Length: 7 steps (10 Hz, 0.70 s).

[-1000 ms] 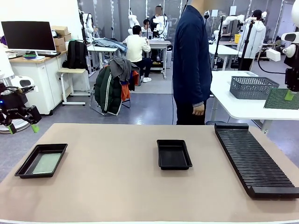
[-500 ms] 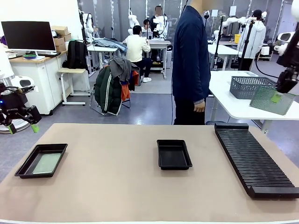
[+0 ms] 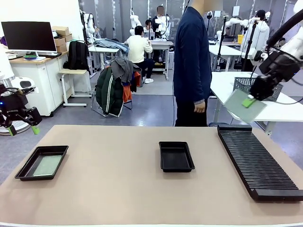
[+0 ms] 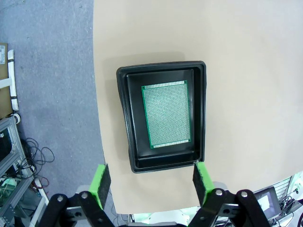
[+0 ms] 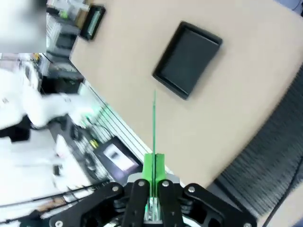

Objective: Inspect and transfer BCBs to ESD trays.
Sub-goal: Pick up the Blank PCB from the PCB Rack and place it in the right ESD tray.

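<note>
My right gripper (image 3: 248, 101) is shut on a pale grey-green BCB (image 3: 242, 106), held tilted in the air above the far end of the black rack. In the right wrist view that BCB (image 5: 154, 124) appears edge-on between the shut fingers of the right gripper (image 5: 154, 166), with the empty ESD tray (image 5: 187, 59) on the table beyond. That empty tray (image 3: 175, 156) sits at the table's middle. Another ESD tray (image 3: 42, 162) at the left holds a BCB (image 3: 47, 165). My left gripper (image 3: 22, 126) hangs open off the table's left edge; below this gripper (image 4: 152, 180) lie the tray (image 4: 164, 115) and its BCB (image 4: 167, 114).
A long black ribbed rack (image 3: 258, 161) runs along the right side of the table. A person in a dark jacket (image 3: 191, 61) stands at the far edge. A grey mesh basket (image 3: 255, 87) sits on a white table behind.
My right arm has swung left from the white table's side, carrying the BCB over the rack's far end. The left arm has not moved.
</note>
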Tool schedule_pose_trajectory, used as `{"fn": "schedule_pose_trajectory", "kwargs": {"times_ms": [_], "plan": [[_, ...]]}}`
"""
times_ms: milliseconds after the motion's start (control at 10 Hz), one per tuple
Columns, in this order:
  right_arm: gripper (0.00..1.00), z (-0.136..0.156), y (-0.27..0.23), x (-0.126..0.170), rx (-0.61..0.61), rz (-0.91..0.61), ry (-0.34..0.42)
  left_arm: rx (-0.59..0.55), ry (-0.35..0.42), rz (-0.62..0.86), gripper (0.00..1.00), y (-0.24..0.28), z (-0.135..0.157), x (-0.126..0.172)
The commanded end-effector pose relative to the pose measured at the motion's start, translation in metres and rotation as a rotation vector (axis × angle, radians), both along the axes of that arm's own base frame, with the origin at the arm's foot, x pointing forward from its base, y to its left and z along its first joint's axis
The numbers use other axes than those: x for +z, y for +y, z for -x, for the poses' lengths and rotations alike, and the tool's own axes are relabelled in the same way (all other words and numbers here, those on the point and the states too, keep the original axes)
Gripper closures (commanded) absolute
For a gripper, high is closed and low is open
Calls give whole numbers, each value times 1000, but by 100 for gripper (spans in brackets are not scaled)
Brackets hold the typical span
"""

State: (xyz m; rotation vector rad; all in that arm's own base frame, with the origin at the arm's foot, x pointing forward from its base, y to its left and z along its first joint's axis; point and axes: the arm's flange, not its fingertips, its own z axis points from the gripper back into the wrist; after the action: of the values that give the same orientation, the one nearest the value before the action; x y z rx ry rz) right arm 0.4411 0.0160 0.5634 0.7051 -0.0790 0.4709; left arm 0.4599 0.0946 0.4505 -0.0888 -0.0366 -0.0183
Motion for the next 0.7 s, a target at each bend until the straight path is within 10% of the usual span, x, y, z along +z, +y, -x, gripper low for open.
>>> {"fn": "schedule_pose_trajectory", "kwargs": {"times_ms": [0, 600], "plan": [[97, 8, 31, -24, -176, -134, 19, 4, -7, 0, 7, 0, 1, 0], [97, -2, 95, -111, -301, -314, 111, 4, -7, 0, 7, 0, 1, 0]]}}
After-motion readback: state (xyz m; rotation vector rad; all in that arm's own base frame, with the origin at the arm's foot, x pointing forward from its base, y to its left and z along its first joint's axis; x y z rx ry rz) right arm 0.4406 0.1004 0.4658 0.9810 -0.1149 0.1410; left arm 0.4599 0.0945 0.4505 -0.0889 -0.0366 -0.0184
